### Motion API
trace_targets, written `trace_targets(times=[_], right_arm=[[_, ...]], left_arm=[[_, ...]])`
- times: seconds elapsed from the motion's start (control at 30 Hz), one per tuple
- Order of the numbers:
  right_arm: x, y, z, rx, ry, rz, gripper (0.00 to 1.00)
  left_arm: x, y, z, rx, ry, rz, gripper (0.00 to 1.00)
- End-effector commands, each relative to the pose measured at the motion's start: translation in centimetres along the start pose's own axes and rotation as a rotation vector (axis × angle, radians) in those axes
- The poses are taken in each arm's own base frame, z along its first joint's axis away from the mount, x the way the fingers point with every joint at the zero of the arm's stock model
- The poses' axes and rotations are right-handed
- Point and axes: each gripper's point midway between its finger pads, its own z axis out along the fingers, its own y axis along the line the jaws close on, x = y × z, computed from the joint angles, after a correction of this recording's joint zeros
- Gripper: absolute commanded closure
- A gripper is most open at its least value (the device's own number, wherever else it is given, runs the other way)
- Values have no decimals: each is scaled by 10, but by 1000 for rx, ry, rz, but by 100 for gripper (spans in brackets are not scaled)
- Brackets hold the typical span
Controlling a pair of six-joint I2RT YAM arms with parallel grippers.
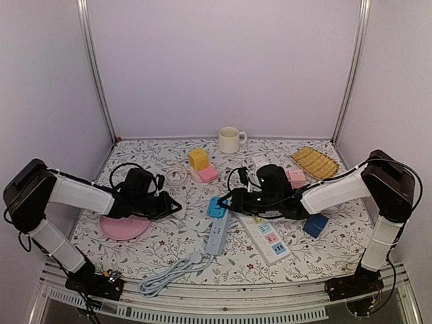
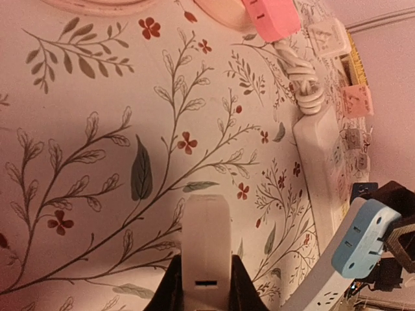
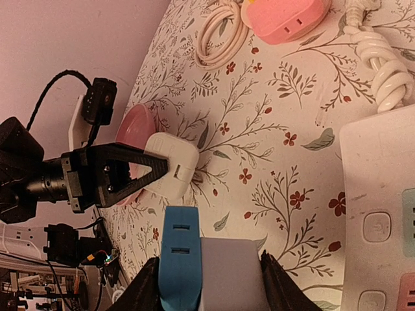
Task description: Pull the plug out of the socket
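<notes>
A white plug (image 2: 206,243) sits between my left gripper's fingers; the left gripper (image 1: 177,206) is shut on it just above the floral table. In the right wrist view the plug (image 3: 170,167) is clear of the socket, with a gap of tablecloth between them. The socket is the blue end (image 3: 179,259) of a pale grey power strip (image 1: 216,236). My right gripper (image 1: 226,201) is shut on that end, one finger on each side (image 3: 275,282). The blue end also shows in the left wrist view (image 2: 362,236), lifted off the table.
A pink plate (image 1: 125,227) lies under the left arm. A white power strip (image 1: 266,236), blue cube (image 1: 315,225), pink cube (image 1: 297,178), yellow tray (image 1: 314,162), mug (image 1: 230,140), yellow cube (image 1: 198,158), pink adapter (image 1: 208,174) and coiled cable (image 1: 177,175) surround the grippers.
</notes>
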Motion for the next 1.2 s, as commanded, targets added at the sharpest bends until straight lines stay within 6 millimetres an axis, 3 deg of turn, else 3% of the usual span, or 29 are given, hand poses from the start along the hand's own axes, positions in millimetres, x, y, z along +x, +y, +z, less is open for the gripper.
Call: trace_targets(times=[0.0,0.17,0.27,0.33,0.47,0.63,0.93,1.17], right_arm=[[-5,12,-9,-24,10,-50,92],[-5,15,-7,-30,25,-64,92],[-5,19,-7,-41,36,-70,92],[-6,22,-7,-47,37,-78,92],[-9,27,-8,-52,41,-95,91],[-10,36,-8,-83,55,-121,91],[-13,69,-15,-209,72,-202,91],[-13,87,-22,-295,80,-241,89]], left_arm=[[-18,2,9,-11,-6,31,93],[-32,30,7,-160,-42,19,73],[-39,38,5,-213,-58,22,53],[-44,35,2,-216,-65,40,41],[-53,17,-9,-177,-86,82,30],[-54,-20,-33,-54,-110,127,31],[4,-120,-52,415,21,213,35],[25,-141,-53,540,68,279,36]])
